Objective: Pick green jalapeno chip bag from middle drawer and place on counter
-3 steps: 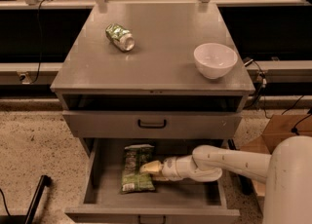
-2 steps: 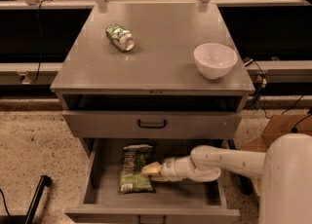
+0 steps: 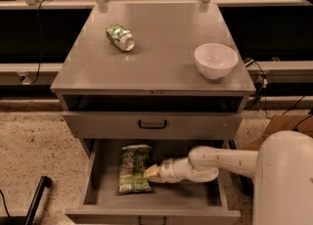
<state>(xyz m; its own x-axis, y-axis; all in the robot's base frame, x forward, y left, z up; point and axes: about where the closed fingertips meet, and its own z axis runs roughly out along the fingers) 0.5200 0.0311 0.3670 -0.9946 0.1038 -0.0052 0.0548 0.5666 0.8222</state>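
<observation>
The green jalapeno chip bag lies flat on the floor of the open middle drawer, left of centre, its long side pointing away from the front. My gripper reaches in from the right on a white arm, low inside the drawer. Its pale tip is at the bag's right edge. The counter is the broad grey cabinet top above.
A small green-and-silver drink can lies on its side at the counter's back left. A white bowl stands at the right. A shut grey drawer with a dark handle is above the open one. Speckled floor surrounds the cabinet.
My gripper has slid a little further left, closer against the bag's right edge. The bag has shifted slightly left.
</observation>
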